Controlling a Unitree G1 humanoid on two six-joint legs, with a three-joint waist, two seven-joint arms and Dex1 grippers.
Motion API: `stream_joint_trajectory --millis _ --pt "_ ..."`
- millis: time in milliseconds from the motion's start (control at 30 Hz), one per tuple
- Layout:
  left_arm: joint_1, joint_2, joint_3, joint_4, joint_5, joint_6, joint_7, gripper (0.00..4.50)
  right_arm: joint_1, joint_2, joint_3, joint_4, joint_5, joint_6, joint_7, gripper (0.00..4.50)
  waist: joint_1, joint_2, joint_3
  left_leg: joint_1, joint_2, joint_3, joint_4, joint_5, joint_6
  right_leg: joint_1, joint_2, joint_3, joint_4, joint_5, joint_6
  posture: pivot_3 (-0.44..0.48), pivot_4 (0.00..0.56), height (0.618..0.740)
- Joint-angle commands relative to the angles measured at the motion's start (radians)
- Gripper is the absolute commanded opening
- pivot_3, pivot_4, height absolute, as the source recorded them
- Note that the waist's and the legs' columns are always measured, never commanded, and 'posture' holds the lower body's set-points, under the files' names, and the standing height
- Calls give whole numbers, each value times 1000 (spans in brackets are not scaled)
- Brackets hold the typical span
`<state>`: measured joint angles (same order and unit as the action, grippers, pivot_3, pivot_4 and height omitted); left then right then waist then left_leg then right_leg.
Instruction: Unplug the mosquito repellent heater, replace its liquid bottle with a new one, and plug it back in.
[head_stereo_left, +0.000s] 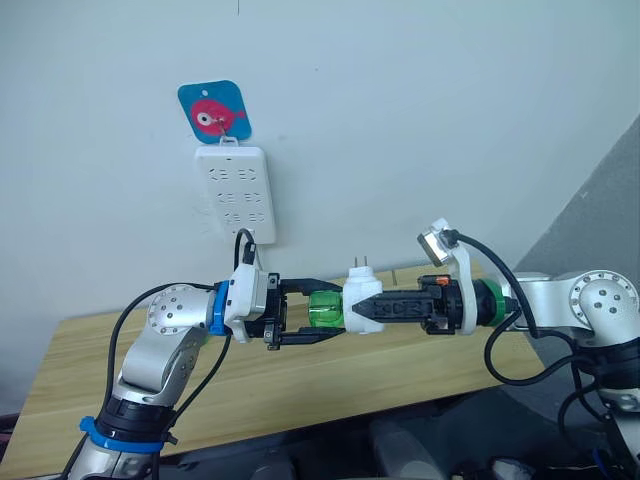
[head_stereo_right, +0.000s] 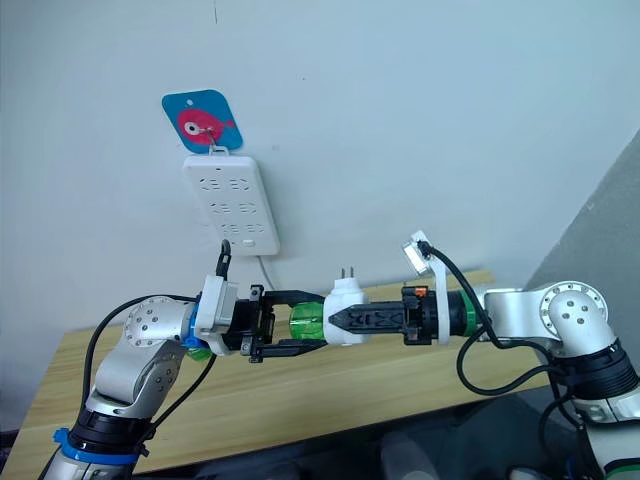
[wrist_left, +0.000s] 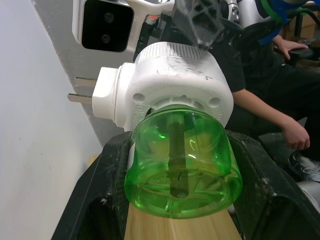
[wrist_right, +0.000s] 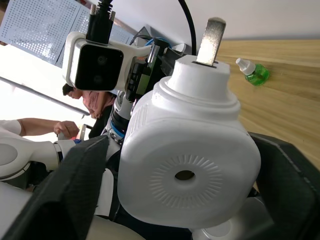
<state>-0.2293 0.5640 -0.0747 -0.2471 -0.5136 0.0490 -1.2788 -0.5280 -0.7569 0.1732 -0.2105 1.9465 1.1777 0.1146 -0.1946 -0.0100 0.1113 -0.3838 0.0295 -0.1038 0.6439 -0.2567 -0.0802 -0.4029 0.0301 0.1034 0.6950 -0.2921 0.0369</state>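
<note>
The mosquito repellent heater (head_stereo_left: 361, 290) is held in the air above the table, clear of the wall strip, with its two prongs pointing up. My right gripper (head_stereo_left: 362, 312) is shut on its white body (wrist_right: 185, 160). A green liquid bottle (head_stereo_left: 322, 310) sticks out of the heater toward my left arm. My left gripper (head_stereo_left: 328, 314) is shut on that bottle (wrist_left: 182, 165), one black finger on each side. A second green bottle (wrist_right: 252, 72) with a white tip lies on the table.
A white power strip (head_stereo_left: 235, 195) hangs on the wall under a blue fish tag (head_stereo_left: 215, 112), its cord running down behind. The wooden table (head_stereo_left: 300, 390) lies below both arms. A seated person (wrist_left: 280, 100) is behind the robot.
</note>
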Motion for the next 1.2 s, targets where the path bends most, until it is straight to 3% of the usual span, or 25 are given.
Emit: stream_joint_trajectory --millis 33,333,533,600,1100,1200 --pt "-12 -1 6 -22 -4 -22 2 2267 -25 12 -16 -12 26 4 16 3025 0 0 0 0 0 0 0 0 0 0 0 0 0 0 0 -194 84 736" --pt "-8 -15 14 -7 -29 -39 -11 2267 -27 22 -19 -8 26 13 22 3029 0 0 0 0 0 0 0 0 0 0 0 0 0 0 0 -192 85 736" --pt "-30 5 21 45 24 -93 -21 4187 -25 20 -21 -2 26 22 28 3029 0 0 0 0 0 0 0 0 0 0 0 0 0 0 0 -189 87 736" --pt "-41 11 32 67 43 -153 -33 4500 -24 18 -23 3 26 25 29 3029 0 0 0 0 0 0 0 0 0 0 0 0 0 0 0 -188 87 736" --pt "-25 11 37 110 95 -426 -23 4500 -18 22 -35 27 26 23 8 3029 0 0 0 -1 0 0 -1 0 0 0 0 0 -2 0 0 -195 85 736" --pt "-19 16 33 109 99 -437 -17 3872 -21 24 -38 34 26 22 1 3029 0 0 0 -1 0 0 -1 0 0 0 0 0 -2 0 0 -196 84 736"
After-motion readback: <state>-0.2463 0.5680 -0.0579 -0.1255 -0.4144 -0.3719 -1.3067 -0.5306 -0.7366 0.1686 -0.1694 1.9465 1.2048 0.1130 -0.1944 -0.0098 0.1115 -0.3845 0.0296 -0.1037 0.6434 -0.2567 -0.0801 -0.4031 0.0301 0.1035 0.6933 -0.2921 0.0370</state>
